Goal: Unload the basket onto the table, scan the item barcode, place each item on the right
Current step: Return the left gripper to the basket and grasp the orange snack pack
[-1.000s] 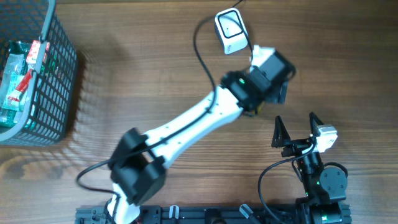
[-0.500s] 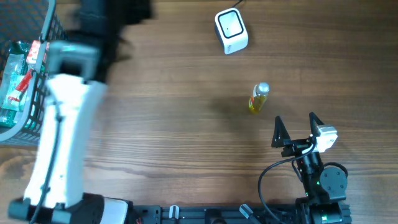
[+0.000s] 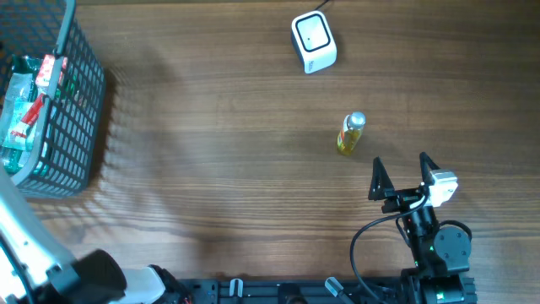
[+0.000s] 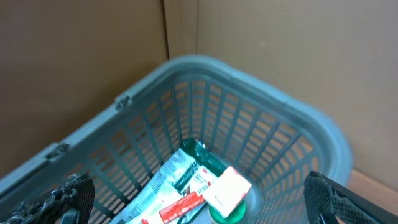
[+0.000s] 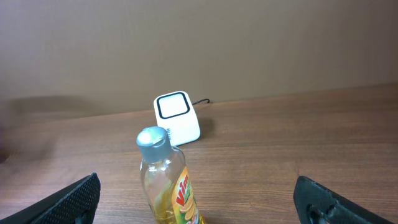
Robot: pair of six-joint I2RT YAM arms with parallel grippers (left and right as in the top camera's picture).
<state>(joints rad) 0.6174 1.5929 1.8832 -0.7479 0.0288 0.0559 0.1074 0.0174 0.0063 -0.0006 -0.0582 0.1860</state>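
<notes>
A small bottle of yellow liquid [image 3: 351, 133] with a silver cap stands upright on the wooden table, below the white barcode scanner [image 3: 313, 42]. In the right wrist view the bottle [image 5: 168, 186] is close ahead, with the scanner [image 5: 177, 117] behind it. My right gripper [image 3: 400, 160] rests open just right of and below the bottle, empty [image 5: 202, 202]. Over the grey mesh basket [image 4: 292, 124] hovers my left gripper [image 4: 202, 200], open and empty. Beneath it lie a green-white packet [image 4: 180, 171], a white-and-red box [image 4: 227, 190] and a green lid.
The basket [image 3: 80, 110] sits at the table's far left edge, holding several packaged goods. A white link of the left arm [image 3: 21, 241] crosses the lower left corner. The scanner's cable runs off the back edge. A brown wall rises behind the table.
The left arm has left the bottle standing near the scanner and swung far left to above the basket, its jaws opening fully. The right arm has not moved.
</notes>
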